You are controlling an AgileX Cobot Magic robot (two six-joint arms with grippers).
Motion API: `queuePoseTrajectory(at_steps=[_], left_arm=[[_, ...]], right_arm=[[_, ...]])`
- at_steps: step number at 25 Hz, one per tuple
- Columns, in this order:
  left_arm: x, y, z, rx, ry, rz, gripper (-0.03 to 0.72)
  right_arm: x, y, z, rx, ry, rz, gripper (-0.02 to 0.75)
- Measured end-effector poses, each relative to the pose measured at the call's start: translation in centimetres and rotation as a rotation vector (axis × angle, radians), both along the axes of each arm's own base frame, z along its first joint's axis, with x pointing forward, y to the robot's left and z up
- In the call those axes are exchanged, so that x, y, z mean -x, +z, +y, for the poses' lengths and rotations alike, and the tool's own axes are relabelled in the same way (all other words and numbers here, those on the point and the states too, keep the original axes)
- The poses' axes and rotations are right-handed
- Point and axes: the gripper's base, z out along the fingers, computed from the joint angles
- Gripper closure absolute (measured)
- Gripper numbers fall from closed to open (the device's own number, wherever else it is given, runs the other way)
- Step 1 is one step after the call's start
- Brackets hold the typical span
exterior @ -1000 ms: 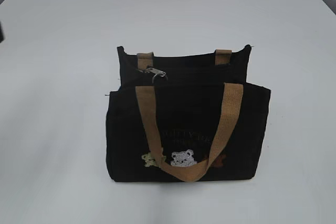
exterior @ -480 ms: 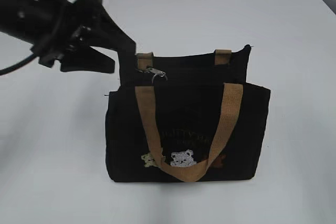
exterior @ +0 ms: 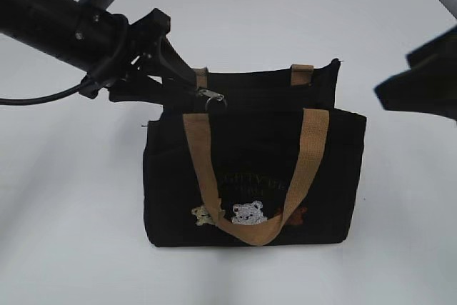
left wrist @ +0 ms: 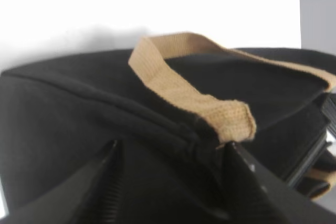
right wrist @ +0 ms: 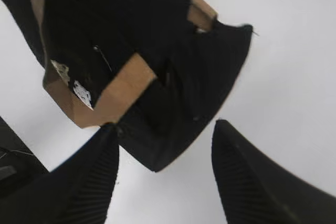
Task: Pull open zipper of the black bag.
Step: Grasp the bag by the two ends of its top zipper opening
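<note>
At table centre, the black bag (exterior: pixel 253 169) stands upright, tan handle (exterior: pixel 250 176) draped down its front over the bear embroidery (exterior: pixel 248 213). The zipper (exterior: pixel 268 98) runs left to right along the top, its silver pull (exterior: pixel 212 98) at the left end, so the slit looks shut or nearly so. The left gripper (exterior: pixel 187 89) sits at the bag's top-left corner, just beside the pull, which lies slightly to its right; jaws spread apart and straddling the bag's top edge in the left wrist view, gripping nothing. The right gripper (right wrist: pixel 163 174) hovers off the bag's right end, well apart from the pull, jaws wide and empty. Left arm is clearly nearer. Likely next: pinch the pull, drag along the zipper line toward the right end.
</note>
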Motion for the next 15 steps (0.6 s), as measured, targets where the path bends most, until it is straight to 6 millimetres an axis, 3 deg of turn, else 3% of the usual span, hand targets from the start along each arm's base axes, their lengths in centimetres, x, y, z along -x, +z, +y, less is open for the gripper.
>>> queuePoseTrajectory(at_steps=[6,10,15], left_arm=[[0.3,0.1,-1.8,-0.022,-0.009,-0.083,0.487],[0.5,0.3,-2.5,-0.03,-0.031,-0.119,0.639],[0.7,1.1,-2.7,-0.016,-0.081,-0.113,0.657]], right_arm=[[-5.0,-0.3,5.9,0.053,0.184,-0.007,0.293],[-7.3,-0.9,9.2,0.077,0.264,-0.008,0.293],[-8.8,-2.0,11.5,0.108,0.326,-0.002,0.293]])
